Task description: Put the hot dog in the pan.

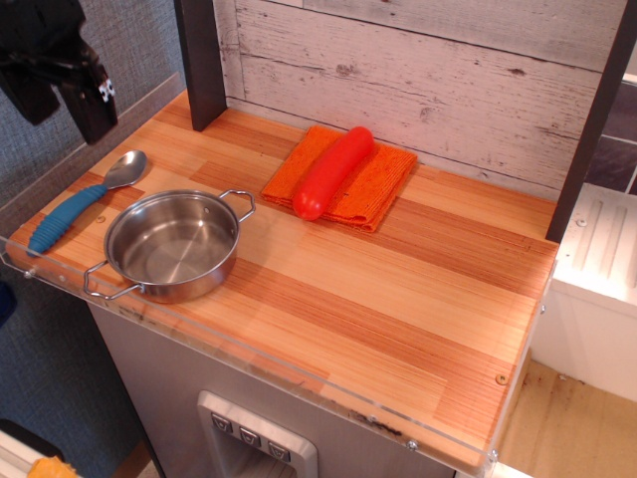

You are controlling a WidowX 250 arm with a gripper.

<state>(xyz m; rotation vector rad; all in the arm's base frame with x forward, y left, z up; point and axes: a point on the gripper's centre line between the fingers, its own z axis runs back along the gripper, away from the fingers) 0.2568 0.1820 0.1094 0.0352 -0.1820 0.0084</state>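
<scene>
The hot dog [332,171] lies diagonally on the orange cloth [343,176] near the back wall, untouched; it looks smooth, glossy and rigid, probably light, so it may slip or roll; a grasp across its middle seems safest. The pan [172,246] sits empty at the front left, beside the blue-handled spoon [85,202]. The gripper [70,85] hangs at the top-left corner, well apart from the hot dog; its jaws are spread wide.
</scene>
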